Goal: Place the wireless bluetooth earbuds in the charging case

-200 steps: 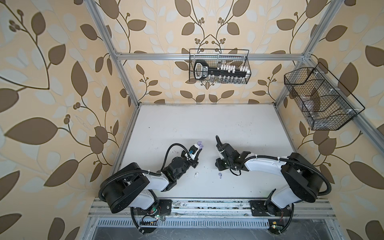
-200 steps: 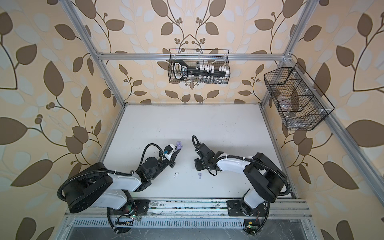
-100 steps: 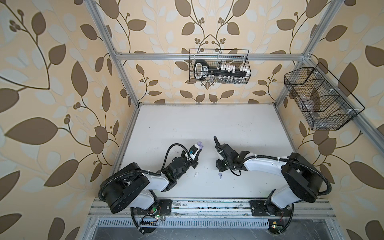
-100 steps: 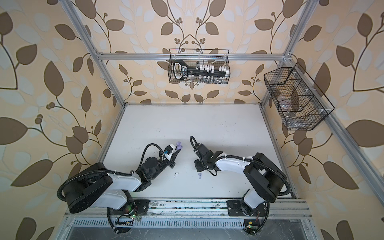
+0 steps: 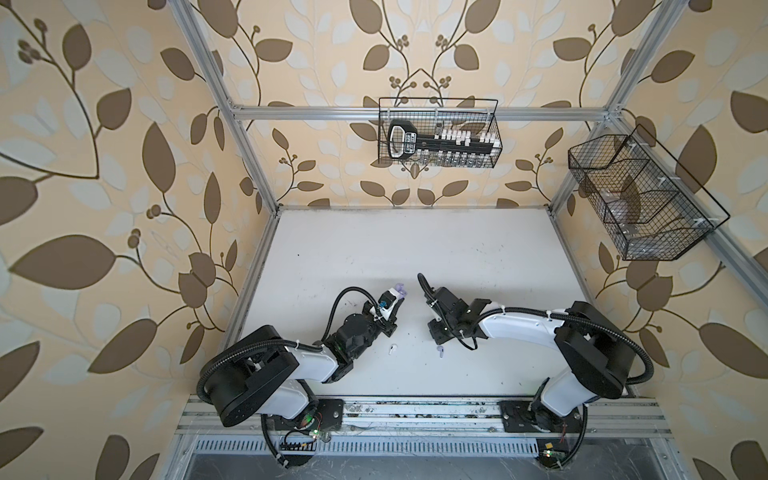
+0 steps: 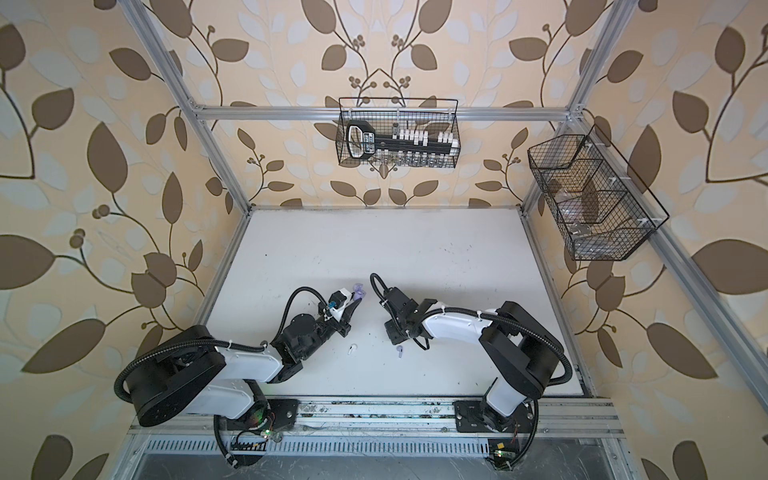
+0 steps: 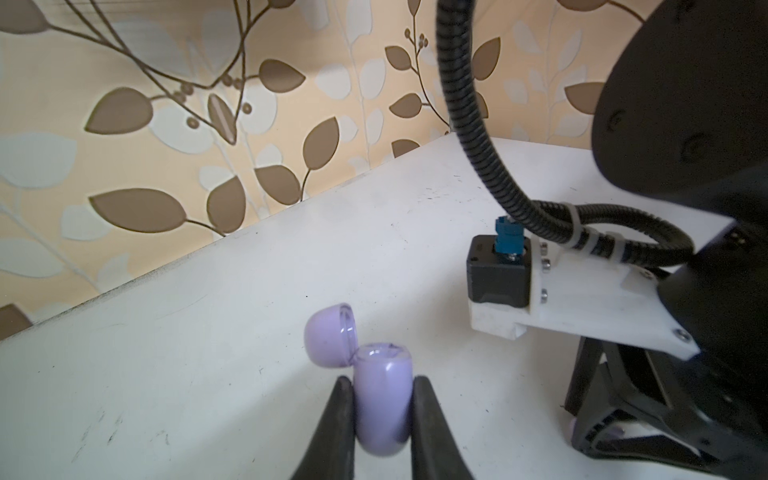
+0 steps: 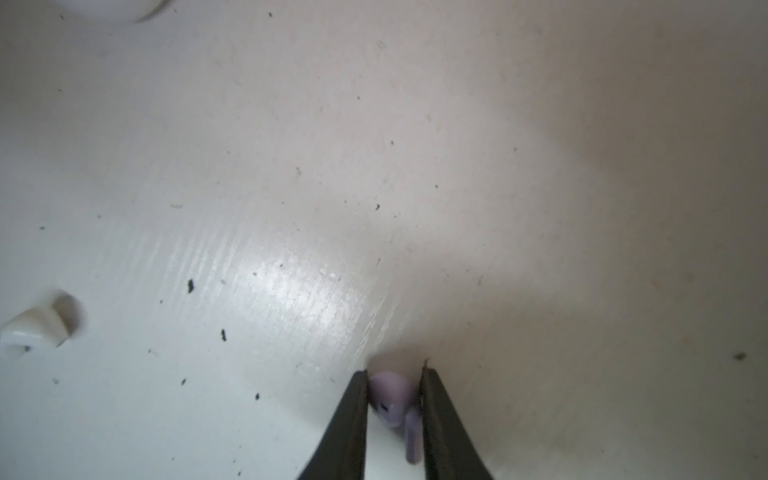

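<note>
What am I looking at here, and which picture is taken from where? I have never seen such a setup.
Two robot arms, white and black, stand at one edge of a white table. Both top views look down on everything; each other picture comes from a camera on one arm's wrist. The left arm's fingers are shut on a small rounded lavender plastic charging case with its lid open. The right arm's fingers stand either side of a tiny lavender stemmed earbud lying on the table; whether they pinch it is unclear. A tiny white stemmed earbud lies loose between the arms.
</note>
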You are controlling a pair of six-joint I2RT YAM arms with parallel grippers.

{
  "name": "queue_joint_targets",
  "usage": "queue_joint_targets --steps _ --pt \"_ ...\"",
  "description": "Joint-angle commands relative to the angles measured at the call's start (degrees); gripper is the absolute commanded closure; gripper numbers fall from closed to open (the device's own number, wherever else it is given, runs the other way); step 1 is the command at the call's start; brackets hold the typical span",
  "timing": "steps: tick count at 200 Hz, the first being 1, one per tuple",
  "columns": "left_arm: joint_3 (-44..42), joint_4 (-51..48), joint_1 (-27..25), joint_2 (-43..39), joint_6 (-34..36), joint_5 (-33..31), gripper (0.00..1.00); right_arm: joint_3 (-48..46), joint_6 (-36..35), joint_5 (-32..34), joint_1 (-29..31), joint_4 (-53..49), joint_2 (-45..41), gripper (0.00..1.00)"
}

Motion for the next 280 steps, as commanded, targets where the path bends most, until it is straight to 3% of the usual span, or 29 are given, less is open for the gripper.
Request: queue_joint_targets --steps 1,35,96,191,239,280 --pt "0.65 2.65 0.52 -1.32 -0.3 0.9 1.0 -0.24 -0.84 -0.27 0.76 -4.94 2.26 0.79" --pt "0.62 2.65 0.46 -1.3 -0.39 0.95 1.0 -0.42 -0.58 -0.1 1.04 -4.51 2.53 0.87" --pt "0.97 2.65 0.54 -0.79 -0.76 2.69 1.0 -2.39 1.44 2.24 1.12 -2.1 -1.45 0.92" --pt "2.19 6.7 0.53 2.76 -3.13 13.04 1.0 -7.51 7.38 15.1 -0.47 2.16 -15.81 0.95" --pt "2.53 10.21 0.47 6.83 -5.04 16.08 1.0 -8.86 10.81 22.42 1.82 6.47 -20.47 0.95" --pt "3.01 11.29 0.46 7.84 -6.1 18.73 1.0 -9.04 12.21 24.73 3.21 10.17 -22.84 0.94"
